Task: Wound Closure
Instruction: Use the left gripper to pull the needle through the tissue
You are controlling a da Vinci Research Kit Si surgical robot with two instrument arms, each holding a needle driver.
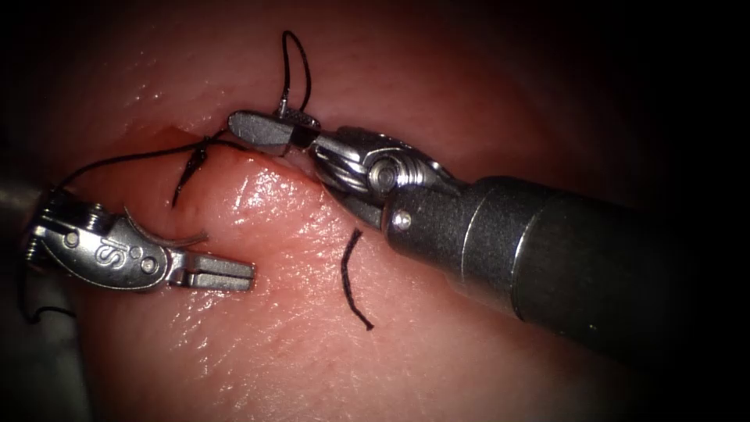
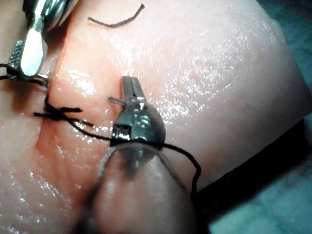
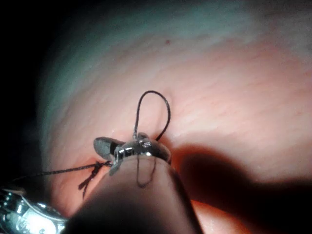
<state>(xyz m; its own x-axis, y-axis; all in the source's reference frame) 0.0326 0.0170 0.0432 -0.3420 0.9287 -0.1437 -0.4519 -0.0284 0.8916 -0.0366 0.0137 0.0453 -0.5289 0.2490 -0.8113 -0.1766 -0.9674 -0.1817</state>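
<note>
Endoscope view: right tool (image 1: 273,134) fingers open by the thread (image 1: 125,159) at the cut (image 1: 168,134), loop above; left tool (image 1: 223,272) fingers shut, the needle (image 1: 160,234) resting against that tool — clear of the tissue (image 1: 297,344), left of the knot (image 1: 205,147); thread runs knot-to-left tool, so left is nearer its long tail.

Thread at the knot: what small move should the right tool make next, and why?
Probably draw the right tool away from the knot: its fingers are open, not gripping the thread, which stands in a slack loop above them. The needle lies by the left tool, out of the tissue.
</note>
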